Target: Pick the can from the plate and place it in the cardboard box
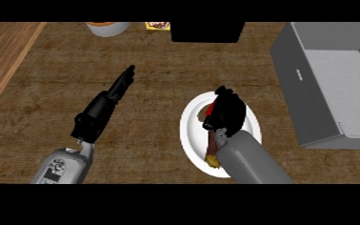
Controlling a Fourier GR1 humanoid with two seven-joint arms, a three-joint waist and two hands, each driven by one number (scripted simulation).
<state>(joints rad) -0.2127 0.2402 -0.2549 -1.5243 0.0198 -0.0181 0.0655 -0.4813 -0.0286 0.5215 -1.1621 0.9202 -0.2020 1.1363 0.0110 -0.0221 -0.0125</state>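
Right hand point(226, 110) sits curled over the one can point(210, 117) on the one white plate point(191, 136), apparently closing for the lift toward the grey box point(320, 83) at right, while left hand point(112, 97) rests straight-fingered on the counter point(162, 71), well clear.

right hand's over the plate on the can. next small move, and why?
Probably lift straight up. The right hand is curled over the can on the white plate, hiding most of it, and the can has not left the plate. The grey box sits to the right, walls raised, so the can needs height first. The left hand rests open, away.
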